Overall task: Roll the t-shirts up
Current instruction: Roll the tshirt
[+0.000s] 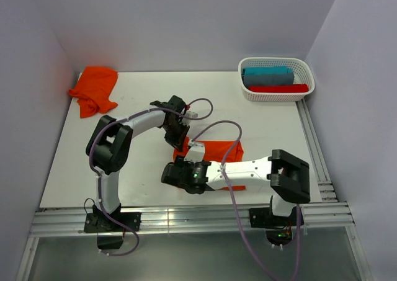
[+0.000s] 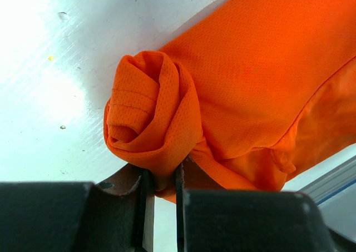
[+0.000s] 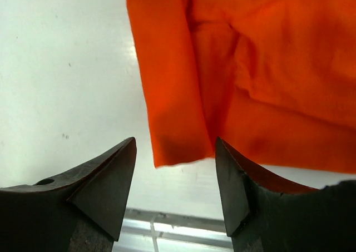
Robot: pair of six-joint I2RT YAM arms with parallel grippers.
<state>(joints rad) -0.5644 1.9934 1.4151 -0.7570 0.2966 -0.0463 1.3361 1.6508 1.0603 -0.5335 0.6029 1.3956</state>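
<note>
An orange t-shirt lies folded mid-table, partly under my right arm. Its left end is wound into a roll. My left gripper is shut on the lower edge of that roll, as the left wrist view shows. My right gripper is open just left of the shirt's near corner; in the right wrist view that corner hangs between the fingertips without touching them. A second orange t-shirt lies crumpled at the far left corner.
A white basket at the far right holds a teal cloth and a red cloth. Metal rails run along the near edge and the right side. Walls close in left, right and back.
</note>
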